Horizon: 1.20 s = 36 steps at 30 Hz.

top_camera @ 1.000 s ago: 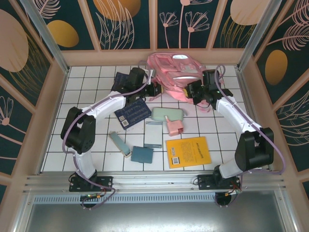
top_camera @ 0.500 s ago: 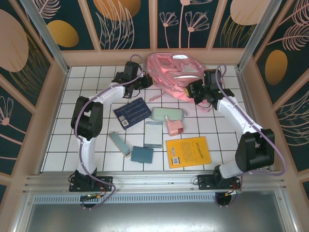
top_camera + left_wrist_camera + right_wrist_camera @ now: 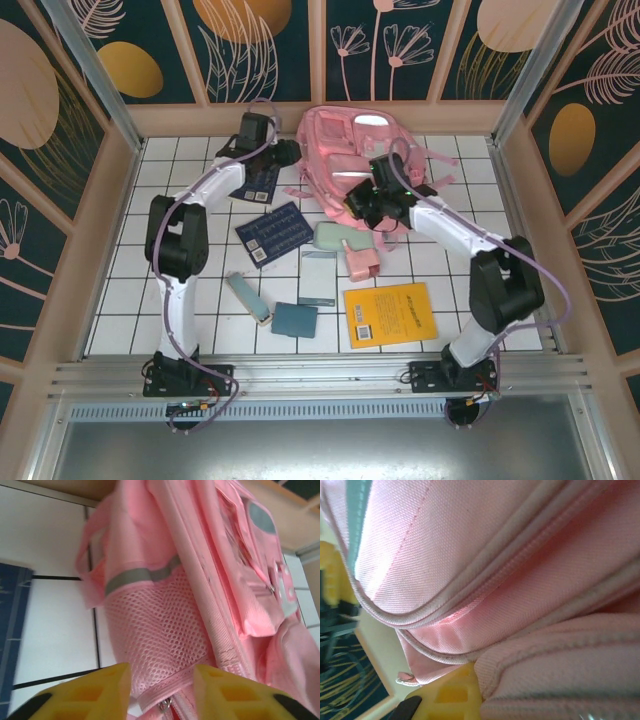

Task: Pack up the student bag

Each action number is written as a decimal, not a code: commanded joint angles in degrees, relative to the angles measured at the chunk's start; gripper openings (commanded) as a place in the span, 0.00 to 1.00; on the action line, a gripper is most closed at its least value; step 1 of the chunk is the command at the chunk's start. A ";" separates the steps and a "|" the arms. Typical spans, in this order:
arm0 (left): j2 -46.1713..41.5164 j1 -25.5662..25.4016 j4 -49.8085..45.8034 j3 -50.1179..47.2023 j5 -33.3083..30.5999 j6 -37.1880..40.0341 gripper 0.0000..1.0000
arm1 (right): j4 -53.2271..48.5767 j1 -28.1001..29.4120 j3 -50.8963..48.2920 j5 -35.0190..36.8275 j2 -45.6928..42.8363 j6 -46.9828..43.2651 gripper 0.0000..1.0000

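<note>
White tiled table (image 3: 120,300) bears the pink, silver-trimmed student bag (image 3: 350,140), right hand (image 3: 363,206) clamped on it, left hand (image 3: 161,692) apart.

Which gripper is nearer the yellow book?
Right. The right gripper is at the near edge of the student bag, just behind the yellow book. The left gripper is at the bag's left side, farther back.

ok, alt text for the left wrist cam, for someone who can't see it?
Close-up of the side of the pink student bag, mesh pocket under a grey strip, lying on a white tiled table. Two yellow fingers of the left gripper stand apart at the bottom edge, a zipper pull between them. A dark blue item shows far left.
</note>
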 commanded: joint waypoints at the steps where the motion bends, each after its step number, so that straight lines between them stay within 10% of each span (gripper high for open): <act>1: -9.29 -0.19 -0.67 -2.79 -1.71 -1.87 0.43 | 4.94 2.95 6.39 -4.15 4.96 -2.94 0.12; 4: -15.21 -0.13 -1.42 -5.70 -3.10 -2.84 0.45 | 5.52 4.87 9.91 -3.38 8.01 -4.77 0.40; 9: -23.33 -0.19 -0.89 -11.51 -1.68 -3.91 0.46 | 6.00 5.17 14.34 -3.39 9.60 -12.80 0.58; 18: -35.18 -0.19 0.99 -26.35 1.66 -3.43 0.47 | -5.09 1.19 12.83 2.30 1.08 -46.18 0.70; 30: -43.77 -2.53 -1.74 -38.71 -0.55 -1.67 0.49 | -15.75 5.69 5.66 21.43 -4.79 -57.88 0.74; 36: -44.24 -4.06 -1.22 -40.72 1.76 -2.69 0.49 | -4.91 1.24 4.90 23.48 -4.24 -74.17 0.72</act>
